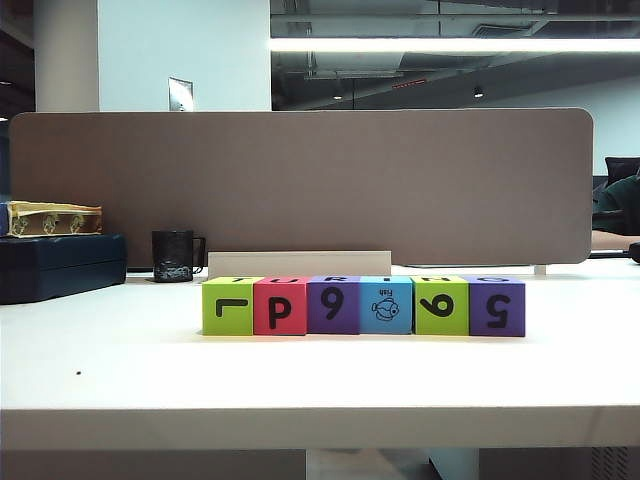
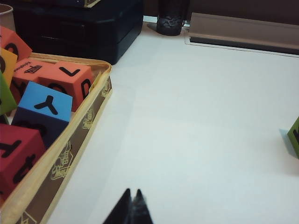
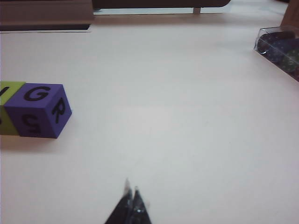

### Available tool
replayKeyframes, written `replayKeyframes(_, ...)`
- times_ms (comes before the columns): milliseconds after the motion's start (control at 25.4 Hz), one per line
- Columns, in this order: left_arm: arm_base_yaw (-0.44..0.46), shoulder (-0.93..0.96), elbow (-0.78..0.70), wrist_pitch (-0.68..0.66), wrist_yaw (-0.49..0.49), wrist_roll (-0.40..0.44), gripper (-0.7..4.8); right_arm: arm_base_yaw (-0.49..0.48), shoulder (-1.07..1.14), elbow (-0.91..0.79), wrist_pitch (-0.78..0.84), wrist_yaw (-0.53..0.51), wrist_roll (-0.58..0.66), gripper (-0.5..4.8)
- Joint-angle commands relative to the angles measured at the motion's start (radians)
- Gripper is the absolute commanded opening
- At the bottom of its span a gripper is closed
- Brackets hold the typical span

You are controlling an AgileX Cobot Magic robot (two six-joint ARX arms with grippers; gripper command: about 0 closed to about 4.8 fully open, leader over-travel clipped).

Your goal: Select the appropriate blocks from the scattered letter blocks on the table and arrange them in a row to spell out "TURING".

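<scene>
I read, exterior view centre, front faces of the letter blocks (image 1: pixel 363 305): L | P | 9 | "Fish" with picture | 9 | 5 || right wrist view, purple block (image 3: pixel 38 110): G, R, 5 || left wrist view, tray at left, blue block (image 2: pixel 43 112): Y; orange block (image 2: pixel 67 79): L.

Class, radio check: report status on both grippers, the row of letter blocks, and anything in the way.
Left gripper shut, empty, near the block tray. Right gripper shut, empty, beside the row's purple end. Six matte cube letter blocks in a touching row on the white table. Nothing blocking.
</scene>
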Motion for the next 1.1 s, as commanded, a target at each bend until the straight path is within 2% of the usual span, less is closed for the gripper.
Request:
replayKeyframes(39, 0.001, 0.001, 0.000, -0.006, 0.005, 0.001, -0.06, -0.001, -0.011, -0.002, 0.001, -0.004, 0.003, -0.01)
replayKeyframes(1101, 0.001, 0.001, 0.000, -0.006, 0.005, 0.001, -0.06, 0.047, -0.011, -0.002, 0.002, -0.006, 0.025, -0.01)
